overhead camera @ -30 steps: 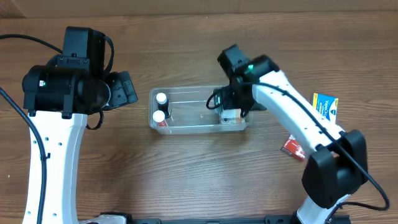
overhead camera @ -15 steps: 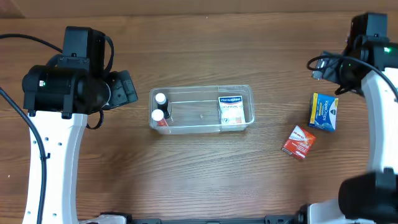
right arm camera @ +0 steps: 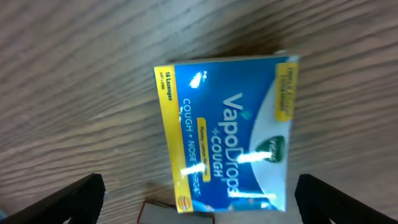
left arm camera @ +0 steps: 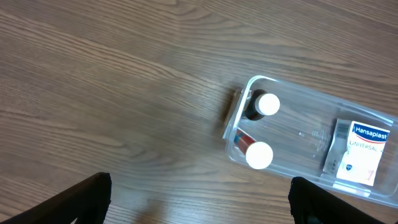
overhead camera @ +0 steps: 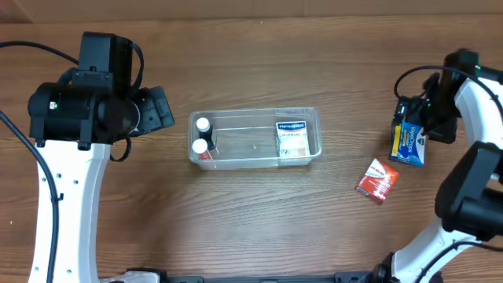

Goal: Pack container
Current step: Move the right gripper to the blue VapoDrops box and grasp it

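Observation:
The clear plastic container (overhead camera: 254, 138) sits mid-table, holding two white-capped bottles (overhead camera: 203, 135) at its left end and a white Hansaplast box (overhead camera: 291, 138) at its right end. It also shows in the left wrist view (left arm camera: 311, 143). A blue and yellow VapoDrops box (overhead camera: 409, 143) lies on the table at the right, filling the right wrist view (right arm camera: 227, 134). My right gripper (overhead camera: 420, 126) is open and empty, directly above that box. My left gripper (left arm camera: 199, 202) is open and empty, above bare table left of the container.
A small red box (overhead camera: 377, 179) lies on the table near the blue box, towards the front; its edge shows in the right wrist view (right arm camera: 177, 213). The wooden table (overhead camera: 251, 220) stretches across the view.
My right arm left the container after leaving the Hansaplast box inside, swung to the far right, and now hangs over the blue box. The left arm has not moved.

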### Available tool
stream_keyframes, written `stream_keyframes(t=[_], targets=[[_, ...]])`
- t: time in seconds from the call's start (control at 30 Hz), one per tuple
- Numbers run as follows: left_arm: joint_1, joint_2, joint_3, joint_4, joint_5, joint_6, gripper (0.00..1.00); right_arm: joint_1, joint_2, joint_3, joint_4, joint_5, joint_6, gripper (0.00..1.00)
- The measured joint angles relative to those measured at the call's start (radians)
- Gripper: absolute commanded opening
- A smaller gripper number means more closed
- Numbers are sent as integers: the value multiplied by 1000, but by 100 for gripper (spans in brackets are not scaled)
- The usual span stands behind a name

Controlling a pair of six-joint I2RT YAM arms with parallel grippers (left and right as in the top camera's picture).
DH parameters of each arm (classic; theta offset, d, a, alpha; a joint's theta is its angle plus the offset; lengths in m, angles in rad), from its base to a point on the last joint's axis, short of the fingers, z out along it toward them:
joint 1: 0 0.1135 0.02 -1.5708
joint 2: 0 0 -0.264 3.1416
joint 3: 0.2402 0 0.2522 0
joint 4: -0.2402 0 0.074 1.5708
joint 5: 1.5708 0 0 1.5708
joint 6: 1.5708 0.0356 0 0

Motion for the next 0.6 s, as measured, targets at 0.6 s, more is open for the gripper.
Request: stream_keyframes(t=[0.6], targets=[[0,0,0,-3,0,0,92,0,89,0,8,-1,-16,100]])
